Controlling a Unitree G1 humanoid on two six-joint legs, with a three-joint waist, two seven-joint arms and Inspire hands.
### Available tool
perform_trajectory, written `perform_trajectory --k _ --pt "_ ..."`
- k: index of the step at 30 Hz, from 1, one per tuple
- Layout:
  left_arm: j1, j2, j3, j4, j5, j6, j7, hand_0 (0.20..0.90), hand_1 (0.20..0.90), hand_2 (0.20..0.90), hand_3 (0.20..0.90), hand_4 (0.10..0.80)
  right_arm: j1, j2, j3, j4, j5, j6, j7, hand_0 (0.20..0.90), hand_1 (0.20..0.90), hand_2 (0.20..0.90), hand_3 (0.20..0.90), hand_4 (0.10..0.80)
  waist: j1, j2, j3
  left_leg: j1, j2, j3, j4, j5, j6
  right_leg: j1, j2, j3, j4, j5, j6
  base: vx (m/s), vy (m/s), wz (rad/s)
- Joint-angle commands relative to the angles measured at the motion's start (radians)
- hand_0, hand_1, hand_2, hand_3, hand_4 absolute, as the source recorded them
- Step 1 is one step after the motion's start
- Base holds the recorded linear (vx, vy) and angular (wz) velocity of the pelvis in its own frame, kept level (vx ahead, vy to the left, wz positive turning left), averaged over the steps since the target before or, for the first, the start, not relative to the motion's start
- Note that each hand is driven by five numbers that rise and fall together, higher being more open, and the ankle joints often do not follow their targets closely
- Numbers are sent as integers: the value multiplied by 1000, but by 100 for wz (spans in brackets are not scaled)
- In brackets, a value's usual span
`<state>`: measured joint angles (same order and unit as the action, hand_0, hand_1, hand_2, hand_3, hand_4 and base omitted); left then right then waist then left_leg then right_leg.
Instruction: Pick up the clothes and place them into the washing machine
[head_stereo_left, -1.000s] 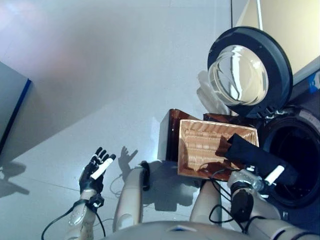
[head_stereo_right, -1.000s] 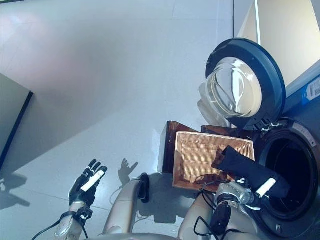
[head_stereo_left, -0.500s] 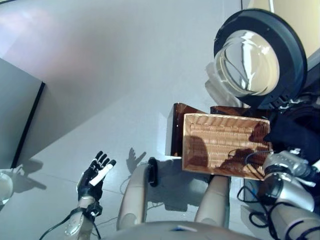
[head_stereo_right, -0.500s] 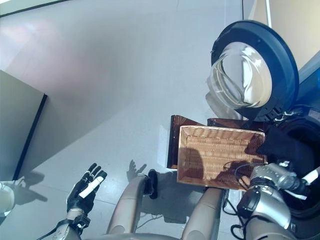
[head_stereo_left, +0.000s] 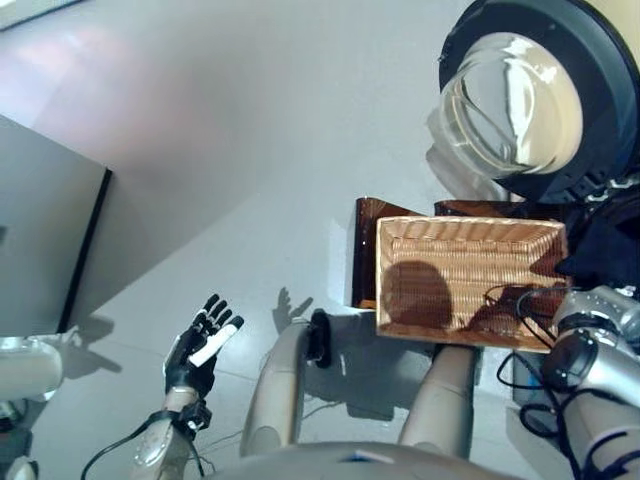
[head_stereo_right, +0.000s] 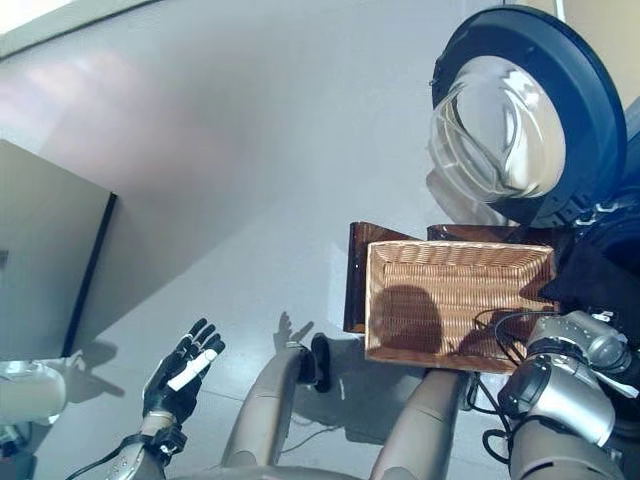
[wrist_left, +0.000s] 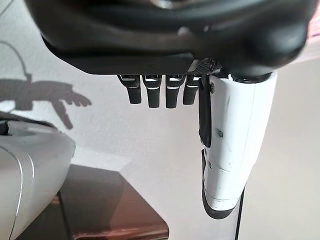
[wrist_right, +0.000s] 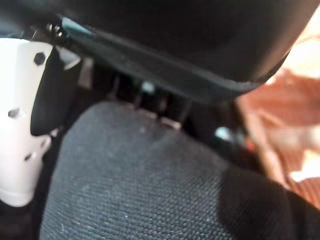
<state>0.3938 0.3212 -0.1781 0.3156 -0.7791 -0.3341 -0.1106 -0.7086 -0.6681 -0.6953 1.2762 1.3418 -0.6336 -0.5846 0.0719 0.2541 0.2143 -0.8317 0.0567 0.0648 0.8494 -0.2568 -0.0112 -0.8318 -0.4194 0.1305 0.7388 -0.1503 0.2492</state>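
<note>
The shallow wicker basket rests on the dark brown box beside the washing machine, and its bottom looks bare. The machine's round door stands open above it. My right hand is past the basket's right end, at the machine's front, with thumb and fingers closed on a dark garment. The garment also shows at the right edge of the eye views. My left hand is open and empty, held over the floor far left of the basket.
A grey panel with a dark edge stands at the left. A white rounded object sits at the lower left. Open grey floor lies between the panel and the machine.
The camera has shifted. My right hand has carried the dark garment rightward off the basket toward the machine's opening. My left hand has stayed open in place.
</note>
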Motion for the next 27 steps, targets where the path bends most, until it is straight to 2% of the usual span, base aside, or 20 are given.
perform_trajectory --k 1,8,18,20,21,25,26,27 --pt "17 49 28 -56 -44 -67 -8 900 900 900 900 800 -56 -177 68 -33 -81 -91 -2 200 200 200 200 300 4 36 -35 12 58 -64 -101 89 -109 -37 17 22 50 -3 -65 7 35 -2" --pt "17 61 3 -78 -70 -69 -28 900 900 900 900 800 -95 -244 108 -28 -114 -82 -18 200 200 200 200 300 3 55 -39 15 52 -58 -106 92 -108 -44 13 31 62 -12 -63 5 10 -4" --pt "32 63 11 -100 -75 -77 -19 900 900 900 900 800 -120 -300 131 -69 -157 -113 -55 200 200 200 200 300 -7 52 -46 14 52 -54 -112 95 -114 -52 18 37 77 -21 -66 5 -2 -2" --pt "39 62 20 -97 -70 -75 -10 900 900 900 900 800 -111 -302 124 -71 -170 -120 -77 200 200 200 200 300 -9 58 -47 10 55 -53 -102 90 -113 -65 25 39 94 -29 -68 6 8 -2" --pt "44 55 30 -99 -72 -78 -6 900 900 900 900 800 -100 -295 114 -74 -174 -126 -86 200 200 200 200 300 -16 60 -42 5 58 -56 -81 83 -110 -76 41 43 116 -40 -72 15 12 -5" --pt "40 56 48 -101 -70 -84 8 900 900 900 900 800 -79 -269 97 -84 -183 -130 -99 200 200 200 200 300 -22 46 -20 -21 72 -65 -12 57 -109 -104 67 49 181 -71 -80 1 -32 -12" --pt "37 59 53 -99 -72 -87 14 900 900 900 900 800 -74 -272 98 -78 -183 -128 -103 200 200 200 200 300 -24 38 -17 -23 77 -71 12 30 -110 -103 66 43 209 -102 -82 29 -81 -15" --pt "36 60 54 -99 -72 -87 14 900 900 900 900 800 -74 -272 97 -77 -183 -128 -104 200 200 200 200 300 -25 38 -15 -26 77 -73 16 30 -111 -105 66 43 213 -104 -82 -36 -72 -7"
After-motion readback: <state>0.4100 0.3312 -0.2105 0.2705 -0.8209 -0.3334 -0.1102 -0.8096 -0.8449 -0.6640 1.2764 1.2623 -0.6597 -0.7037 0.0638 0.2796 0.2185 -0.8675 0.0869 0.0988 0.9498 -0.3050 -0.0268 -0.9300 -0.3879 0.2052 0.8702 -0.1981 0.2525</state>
